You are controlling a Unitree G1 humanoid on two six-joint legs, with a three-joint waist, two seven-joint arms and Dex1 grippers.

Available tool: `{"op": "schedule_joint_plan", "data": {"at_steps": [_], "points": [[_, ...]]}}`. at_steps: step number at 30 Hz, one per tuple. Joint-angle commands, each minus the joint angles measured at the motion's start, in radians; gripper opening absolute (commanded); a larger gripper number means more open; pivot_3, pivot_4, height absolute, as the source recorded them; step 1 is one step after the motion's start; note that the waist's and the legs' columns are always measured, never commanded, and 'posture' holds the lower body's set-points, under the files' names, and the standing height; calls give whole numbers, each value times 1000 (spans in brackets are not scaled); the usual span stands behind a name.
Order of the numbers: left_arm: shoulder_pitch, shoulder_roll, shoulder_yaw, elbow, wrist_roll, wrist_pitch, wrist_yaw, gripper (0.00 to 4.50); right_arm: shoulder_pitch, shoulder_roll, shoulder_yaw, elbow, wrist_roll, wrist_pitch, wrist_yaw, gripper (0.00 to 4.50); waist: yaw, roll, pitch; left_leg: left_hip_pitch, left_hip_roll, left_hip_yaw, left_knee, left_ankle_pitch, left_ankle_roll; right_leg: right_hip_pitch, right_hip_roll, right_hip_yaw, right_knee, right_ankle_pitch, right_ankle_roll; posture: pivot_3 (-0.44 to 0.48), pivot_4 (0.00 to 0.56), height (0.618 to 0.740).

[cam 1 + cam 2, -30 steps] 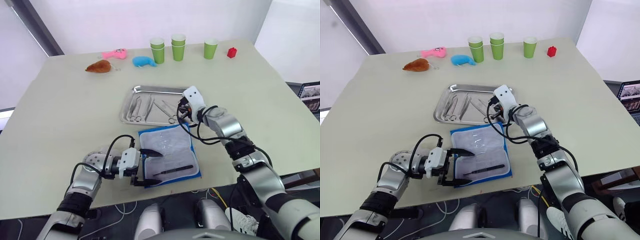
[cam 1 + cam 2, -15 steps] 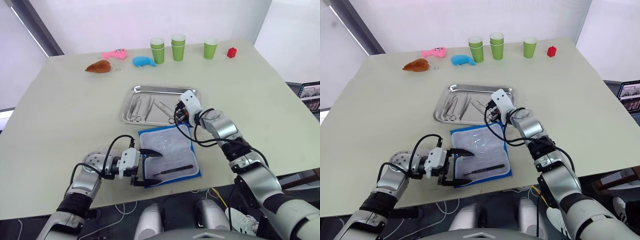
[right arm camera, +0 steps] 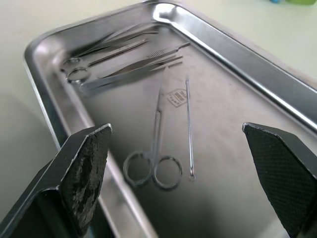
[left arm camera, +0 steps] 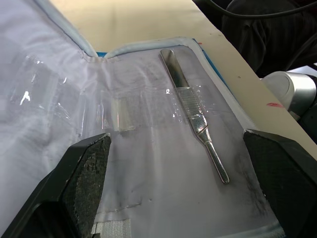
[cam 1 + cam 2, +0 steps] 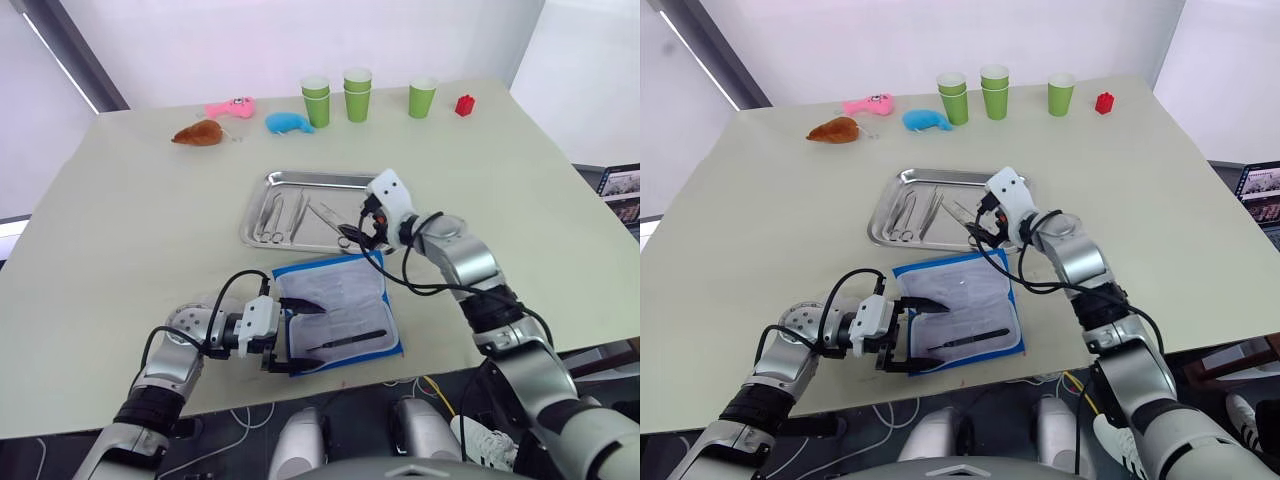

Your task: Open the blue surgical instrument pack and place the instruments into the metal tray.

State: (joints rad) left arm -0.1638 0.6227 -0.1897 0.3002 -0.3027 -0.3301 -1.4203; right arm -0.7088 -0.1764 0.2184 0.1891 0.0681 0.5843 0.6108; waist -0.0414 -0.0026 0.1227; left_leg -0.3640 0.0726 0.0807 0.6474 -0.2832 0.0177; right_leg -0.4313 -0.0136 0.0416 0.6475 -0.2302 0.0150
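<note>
Now our right gripper (image 3: 178, 163) hangs jaws spread over the metal tray (image 5: 262, 232); next we pull it back to the right of the tray, jaws still spread, while the dark slim tool (image 4: 194, 112) stays in the blue surgical instrument pack (image 5: 385, 345), left gripper (image 4: 176, 178) jaws spread

Two head cameras look down from above the near table edge, sharing the whole table (image 5: 120, 230). Each wrist camera sits close: left over the blue surgical instrument pack (image 4: 148, 148), right over the metal tray (image 3: 233, 64).
</note>
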Motion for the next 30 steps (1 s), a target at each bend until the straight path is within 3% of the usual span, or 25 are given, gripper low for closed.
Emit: {"op": "schedule_joint_plan", "data": {"at_steps": [1,11,22,30], "points": [[49,9,-55,92,99,34,18,4500,49,-34,-30,-162,58,-24,51,4457,-1,0,0,0,0,0,0,0,0,0,0,0,0,-1,1,0,150,739],[37,4,-60,106,101,29,12,4500,105,-92,-120,-203,109,-154,62,4457,1,0,0,0,0,0,0,0,0,0,0,0,0,-1,2,0,150,739],[32,10,-62,116,101,23,3,4500,326,-243,-121,-453,294,-165,302,4457,2,-1,0,0,0,0,0,0,0,0,0,0,0,-1,2,0,150,739],[32,12,-66,117,99,20,-3,4500,518,-432,-230,-616,464,-200,492,4457,4,-2,2,1,0,-1,0,0,0,0,0,-1,-1,-1,2,0,150,739]]}}
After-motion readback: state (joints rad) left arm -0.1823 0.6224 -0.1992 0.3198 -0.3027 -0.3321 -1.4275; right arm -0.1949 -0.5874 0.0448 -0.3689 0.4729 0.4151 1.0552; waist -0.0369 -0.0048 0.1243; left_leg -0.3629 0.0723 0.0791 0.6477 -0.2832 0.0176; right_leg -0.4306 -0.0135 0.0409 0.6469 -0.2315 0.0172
